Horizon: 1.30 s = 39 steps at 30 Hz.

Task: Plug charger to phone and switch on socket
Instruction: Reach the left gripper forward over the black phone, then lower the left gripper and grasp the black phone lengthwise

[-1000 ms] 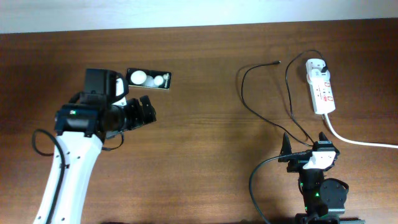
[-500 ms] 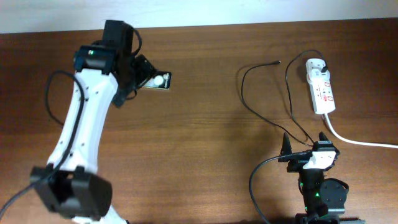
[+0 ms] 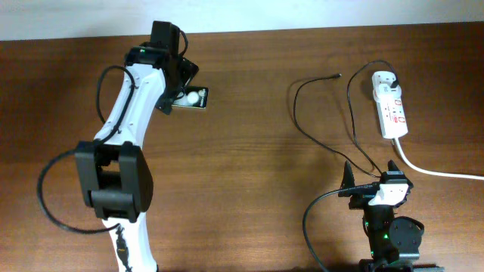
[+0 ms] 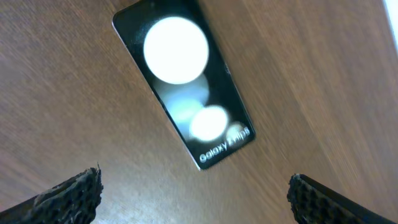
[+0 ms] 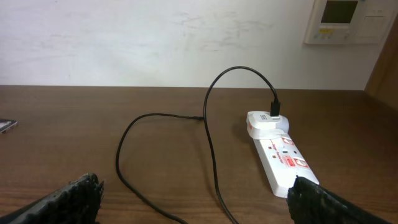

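The phone point(image 3: 199, 98) lies flat near the table's back edge. In the left wrist view it is a glossy black slab point(image 4: 186, 93) with two white reflections. My left gripper point(image 3: 180, 89) hangs over the phone's left part, open and empty point(image 4: 193, 199). The charger cable point(image 3: 293, 113) loops across the right side of the table, and its plug tip point(image 3: 336, 76) lies free, far from the phone. The socket point(image 3: 391, 106) is a white power strip at the far right point(image 5: 280, 155), with the charger's adapter plugged into its far end. My right gripper point(image 3: 372, 175) is open near the front edge, over the cable point(image 5: 208, 124).
The strip's thick white cord point(image 3: 435, 171) runs off the right edge. A thicker black robot cable point(image 3: 310, 219) curls by the right arm's base. The left arm point(image 3: 125, 128) stretches across the left side of the table. A wall stands behind the table.
The left arm has moved forward and down, bringing its gripper from beside the phone to over it. The right arm, cable and socket have not moved.
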Available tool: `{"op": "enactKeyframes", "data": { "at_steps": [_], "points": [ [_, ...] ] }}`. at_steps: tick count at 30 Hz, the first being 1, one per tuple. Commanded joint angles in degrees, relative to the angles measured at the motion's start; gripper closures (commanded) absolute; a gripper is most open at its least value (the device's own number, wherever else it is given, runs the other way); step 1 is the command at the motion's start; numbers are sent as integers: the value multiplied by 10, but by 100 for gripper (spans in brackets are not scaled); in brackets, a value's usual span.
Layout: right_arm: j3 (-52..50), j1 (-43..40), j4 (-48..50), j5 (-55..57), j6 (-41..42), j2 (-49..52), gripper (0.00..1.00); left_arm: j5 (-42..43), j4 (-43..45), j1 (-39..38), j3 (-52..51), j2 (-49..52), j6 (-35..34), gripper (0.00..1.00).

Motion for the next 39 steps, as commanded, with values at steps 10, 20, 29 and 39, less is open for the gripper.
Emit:
{"op": "enactKeyframes", "data": {
  "at_steps": [10,20,29,39],
  "points": [
    [-5,3,0,-3,-4,-3,1,-52,87,-1,13,103,-39,0],
    [-5,3,0,-3,-4,-3,1,-70,132,-1,13,143,-54,1],
    [-5,3,0,-3,-4,-3,1,-83,126,-5,13,178,1,0],
    [-5,3,0,-3,-4,-3,1,-83,99,-7,13,210,61,1]
  ]
}}
